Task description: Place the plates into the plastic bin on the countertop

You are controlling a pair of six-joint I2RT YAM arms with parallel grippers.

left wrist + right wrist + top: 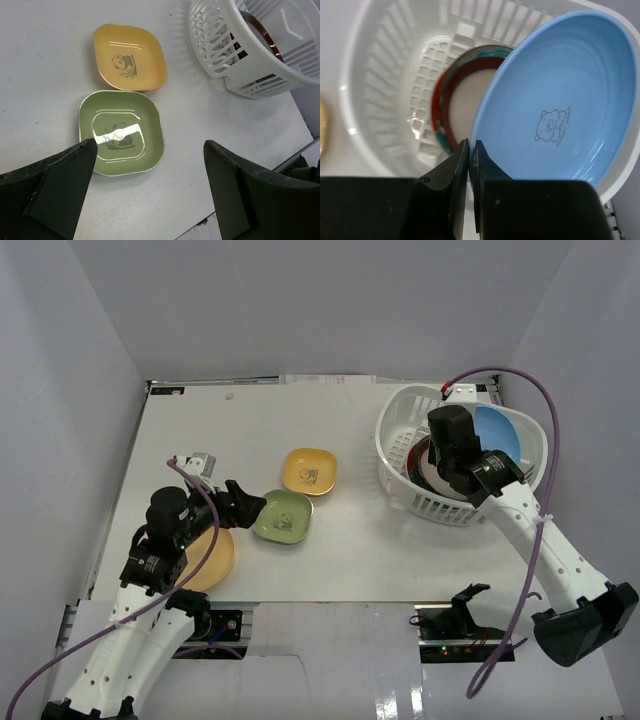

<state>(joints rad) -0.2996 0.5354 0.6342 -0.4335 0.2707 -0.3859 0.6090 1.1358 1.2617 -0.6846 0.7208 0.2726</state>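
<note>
Left end effector (248, 504) spread wide, lower left. 3 plates on counter (350, 560): 1 round yellow plate (215, 560) under left arm, 1 green sq. plate (283, 517), 1 yellow sq. plate (309, 471). Upper right, 1 plastic bin (430, 502) w/ 1 blue plate (500, 430) leaning inside, red-rimmed plate (442, 100) beside it. Right end effector (470, 150) pressed together at blue rim.

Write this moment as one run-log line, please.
left end effector: open, aimed at green plate | right end effector: shut, at rim of blue plate in plastic bin | on countertop: yellow square plate
</note>
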